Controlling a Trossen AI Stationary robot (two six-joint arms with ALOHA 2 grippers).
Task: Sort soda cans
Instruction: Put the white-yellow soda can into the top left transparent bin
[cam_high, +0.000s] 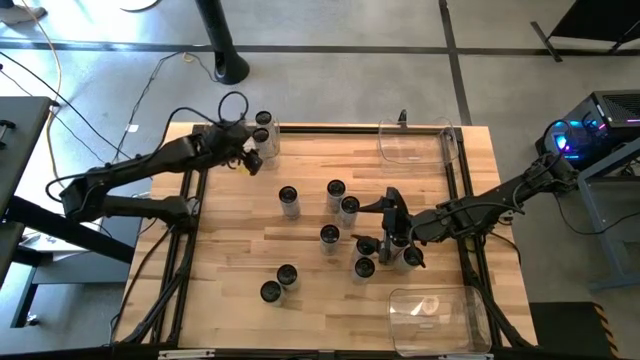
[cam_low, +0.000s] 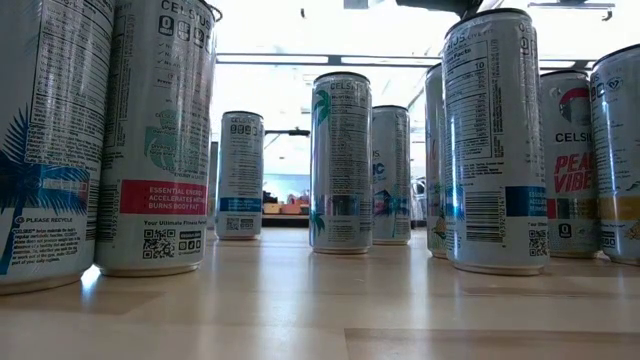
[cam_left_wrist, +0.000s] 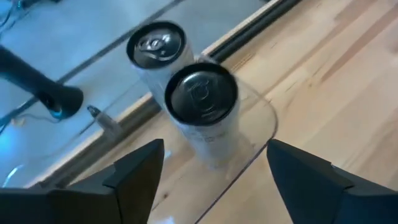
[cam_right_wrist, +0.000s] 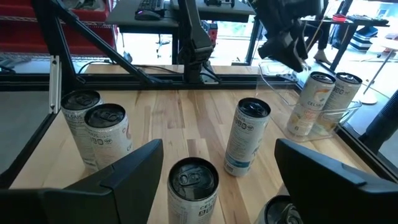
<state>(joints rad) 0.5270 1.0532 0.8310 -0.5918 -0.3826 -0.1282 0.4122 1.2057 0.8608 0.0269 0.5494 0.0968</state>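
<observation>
Overhead, a wooden table (cam_high: 230, 300) carries slim, tall soda cans (cam_high: 338, 195) with dark lids, silvery rims and printed pale sides; most stand loosely grouped from the centre toward 4 o'clock, two sit near 7 o'clock, and two stand inside a clear plastic bin (cam_left_wrist: 261, 121) at the 11 o'clock corner. Two further clear bins (cam_high: 415, 140) lie at 1 and 5 o'clock. The left hand (cam_high: 250, 158) hovers just beside the two binned cans (cam_left_wrist: 200, 93), its fingers apart and holding nothing. The right hand (cam_high: 392, 240) hangs over the 4 o'clock cluster, fingers spread wide around empty space above a can (cam_right_wrist: 193, 180). Handling, as a judgement: each can is a rigid thin-walled metal cylinder, smooth and somewhat slippery, easily dented by hard squeezing and, being tall and narrow, prone to tipping if nudged near the lid. Whether they are full or empty cannot be told. The best hold is across the mid-body, fingers on opposite sides, descending vertically to avoid close neighbours.
</observation>
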